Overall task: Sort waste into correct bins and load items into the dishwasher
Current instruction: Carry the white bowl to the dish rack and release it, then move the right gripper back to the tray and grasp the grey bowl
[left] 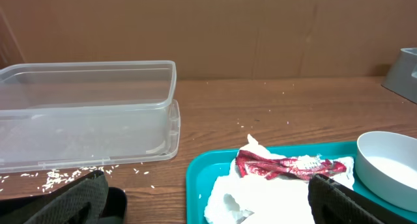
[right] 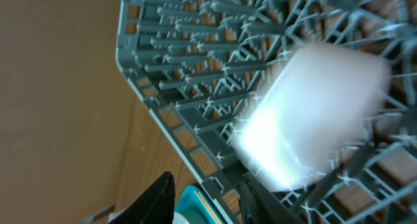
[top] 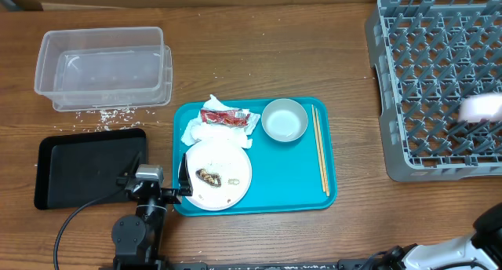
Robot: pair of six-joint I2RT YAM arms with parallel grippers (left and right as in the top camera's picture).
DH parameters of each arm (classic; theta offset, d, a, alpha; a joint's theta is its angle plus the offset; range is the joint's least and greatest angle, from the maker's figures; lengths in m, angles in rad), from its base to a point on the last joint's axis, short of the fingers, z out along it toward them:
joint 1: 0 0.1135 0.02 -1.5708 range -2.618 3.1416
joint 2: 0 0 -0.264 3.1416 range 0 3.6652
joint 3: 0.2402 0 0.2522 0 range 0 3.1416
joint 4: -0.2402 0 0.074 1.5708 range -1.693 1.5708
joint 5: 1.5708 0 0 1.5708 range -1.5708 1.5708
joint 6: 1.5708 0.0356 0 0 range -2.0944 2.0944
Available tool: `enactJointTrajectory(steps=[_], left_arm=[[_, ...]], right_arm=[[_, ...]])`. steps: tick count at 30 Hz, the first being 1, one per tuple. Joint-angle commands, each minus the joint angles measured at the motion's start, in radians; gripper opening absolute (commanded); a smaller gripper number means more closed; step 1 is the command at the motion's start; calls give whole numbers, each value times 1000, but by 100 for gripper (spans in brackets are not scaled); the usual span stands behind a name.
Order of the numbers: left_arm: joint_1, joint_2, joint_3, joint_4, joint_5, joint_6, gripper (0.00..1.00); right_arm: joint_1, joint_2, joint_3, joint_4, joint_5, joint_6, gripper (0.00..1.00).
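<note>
From overhead, the dish rack (top: 435,82) stands at the far right corner of the worktop. One white bowl (top: 480,107) lies in it close to its right edge, blurred. I judge it is the only item loaded so far.

The teal tray (top: 329,187) sits in the middle, near the front edge. It carries the plate (top: 227,164) with a brown lump (top: 208,176), the napkin (top: 196,130) with the red wrapper (top: 225,117), the second bowl (top: 284,119) and the chopsticks (top: 321,148) along its right side.

The clear tub (top: 102,66) at the far left and the black tray (top: 86,172) at the front left both look empty. Some rice grains (top: 102,113) lie on the worktop between them. So the sorting of waste is not yet begun, in my judgement.

The left gripper (top: 159,180) is at the left edge of the teal tray.

In the left wrist view its fingers stand wide apart and hold nothing. The napkin and wrapper are just ahead, and the tub is further behind.

In the right wrist view the right gripper (right: 208,201) hangs over the rack's edge. Its fingers stand somewhat apart with nothing between them, and the blurred bowl rests among the pegs beside them.
</note>
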Motion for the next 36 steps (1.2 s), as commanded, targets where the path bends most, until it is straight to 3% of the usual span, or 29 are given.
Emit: enactJointTrajectory(steps=[1, 5, 12, 17, 22, 25, 28, 29, 31, 36], left_arm=[[-3, -11, -5, 0, -11, -9, 100], [-3, -11, -5, 0, -11, -9, 100], [-3, -11, -5, 0, -11, -9, 100], [-3, -11, -5, 0, -11, -9, 100], [-3, -11, -5, 0, -11, -9, 100], [-3, -11, -5, 0, -11, -9, 100], [-3, -11, -5, 0, -11, -9, 100], [-3, -11, -5, -1, -11, -9, 100], [-3, -11, -5, -1, -11, -9, 100], [-3, -11, -5, 0, -11, -9, 100]], right_arm=[[-2, -32, -3, 11, 77, 41, 35], [6, -32, -3, 23, -13, 12, 35], [45, -32, -3, 7, -14, -4, 34], [112, -48, -3, -45, -18, -90, 31], [273, -76, -3, -163, -26, -219, 31], [429, -80, -3, -226, -22, -327, 31], [636, -79, -3, -209, 71, -336, 32], [722, -76, -3, -182, 130, -317, 39], [864, -63, -3, -120, 259, -230, 79], [1159, 11, -4, 10, 600, -6, 79]])
